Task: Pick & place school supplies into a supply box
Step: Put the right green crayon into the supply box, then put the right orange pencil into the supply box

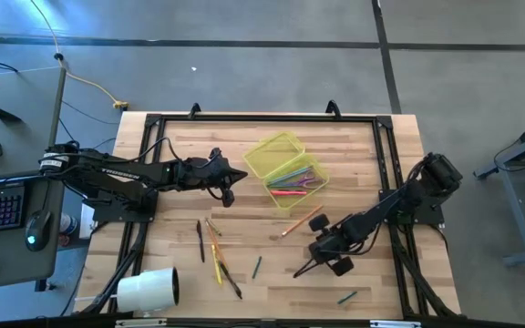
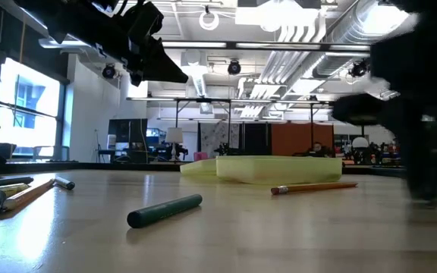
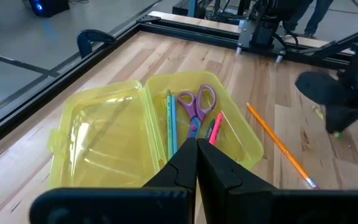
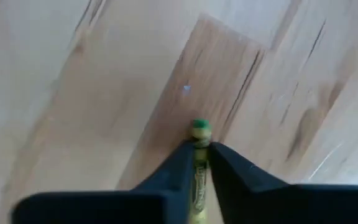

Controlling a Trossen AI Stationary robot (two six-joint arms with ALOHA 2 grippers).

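The supply box (image 1: 285,164) lies open on the table's far middle, its lid (image 3: 98,134) flat beside the tray (image 3: 229,134). The tray holds purple-handled scissors (image 3: 196,106) and a few pens. My left gripper (image 3: 196,146) hovers shut above the table just left of the box (image 1: 240,176). My right gripper (image 1: 322,248) points down at the table's right middle, shut on a green-tipped crayon (image 4: 199,155). Loose supplies lie flat on the boards: an orange pencil (image 1: 301,221), a black pen (image 1: 200,239), yellow pencils (image 1: 215,251) and green markers (image 1: 257,266) (image 1: 347,296). My right gripper pinches the crayon's shaft (image 4: 199,163) between its two fingers, a little behind the green tip (image 4: 199,129), which sticks out past the fingertips. The fingers come from above, pointing steeply down, and the crayon runs along the gap between them. Whether it is off the boards, I cannot tell.
A big white roll (image 1: 149,290) lies at the near left corner. A black frame rail (image 1: 262,118) runs round the table's edges. In the low view a green marker (image 2: 165,211) and the orange pencil (image 2: 313,186) lie in front of the box (image 2: 268,168).
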